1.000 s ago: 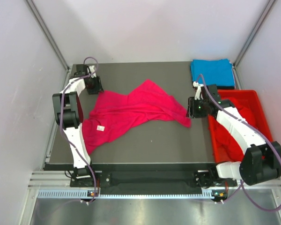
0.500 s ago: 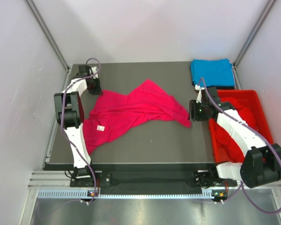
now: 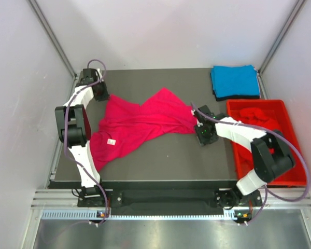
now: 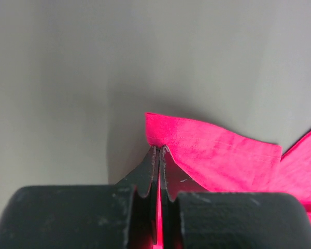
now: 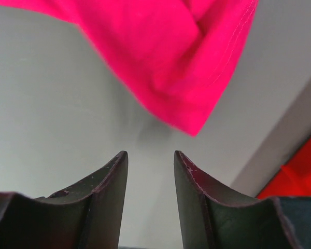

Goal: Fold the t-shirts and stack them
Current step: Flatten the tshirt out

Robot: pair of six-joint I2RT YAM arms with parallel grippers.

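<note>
A bright pink t-shirt (image 3: 140, 124) lies crumpled across the dark table (image 3: 166, 161). At the shirt's back-left corner, my left gripper (image 3: 99, 91) is shut on the hem. In the left wrist view the left gripper (image 4: 159, 149) has its jaws pressed together with the pink t-shirt (image 4: 217, 155) pinched between them. My right gripper (image 3: 203, 136) sits low at the shirt's right corner. In the right wrist view the right gripper (image 5: 150, 154) stands open and empty, with the pink t-shirt (image 5: 171, 62) just ahead of the tips. A folded blue t-shirt (image 3: 235, 80) lies at the back right.
A red plastic crate (image 3: 290, 155) stands along the table's right side with red t-shirts (image 3: 254, 114) heaped inside; its edge (image 5: 300, 176) shows in the right wrist view. Grey walls enclose the table on three sides.
The left gripper has shut on the shirt's back-left corner and lifted it slightly. The right arm swung from beside the crate down to the shirt's right corner.
</note>
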